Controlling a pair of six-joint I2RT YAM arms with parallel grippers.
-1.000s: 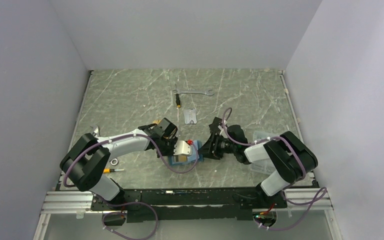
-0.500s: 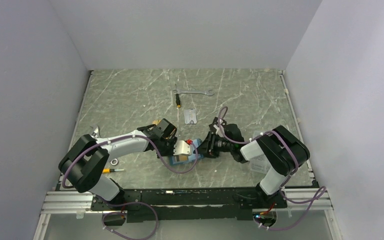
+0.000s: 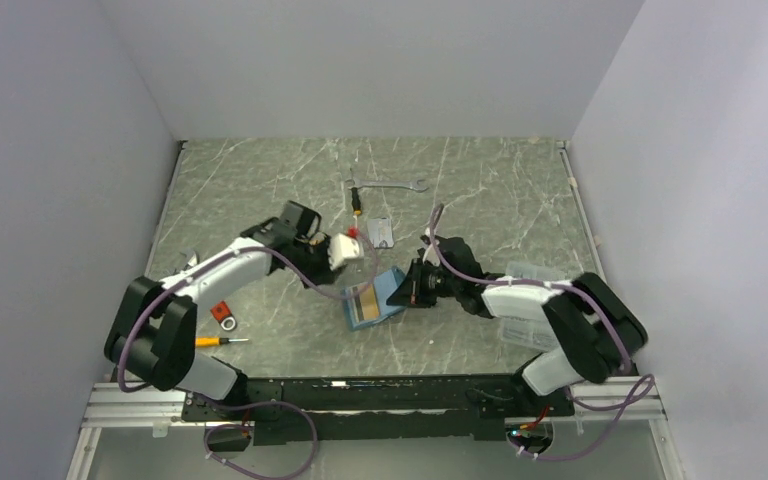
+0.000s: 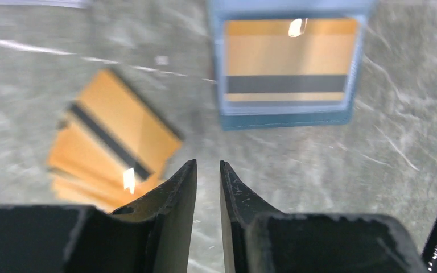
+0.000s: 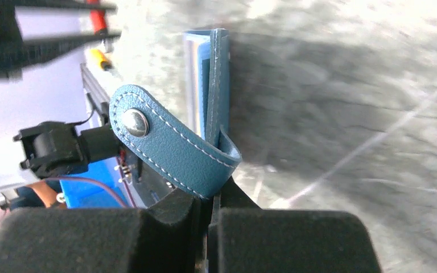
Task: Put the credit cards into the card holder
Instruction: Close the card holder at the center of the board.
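The teal card holder (image 3: 390, 283) lies open mid-table with an orange-gold credit card (image 3: 365, 303) with a black stripe in its pocket. My right gripper (image 3: 407, 290) is shut on the holder's right flap, lifting it on edge; the snap tab (image 5: 170, 148) curls just above the jaws of my right gripper (image 5: 207, 199). My left gripper (image 3: 345, 248) hovers up and left of the holder. In the left wrist view the left gripper (image 4: 207, 165) stands narrowly open and empty, above bare table. Loose orange credit cards (image 4: 114, 136) lie left of its tips, and the filled card holder (image 4: 287, 116) lies ahead.
A wrench (image 3: 390, 185), a small screwdriver (image 3: 357, 212) and a clear printed packet (image 3: 381, 232) lie at the back. A red item (image 3: 222, 313) and a yellow-handled tool (image 3: 222, 341) sit near the left arm. A clear plastic piece (image 3: 530, 270) lies by the right arm.
The left gripper let go at the holder, leaving the card in it, and drew back up and left. The right gripper moved in and shut on the holder's flap.
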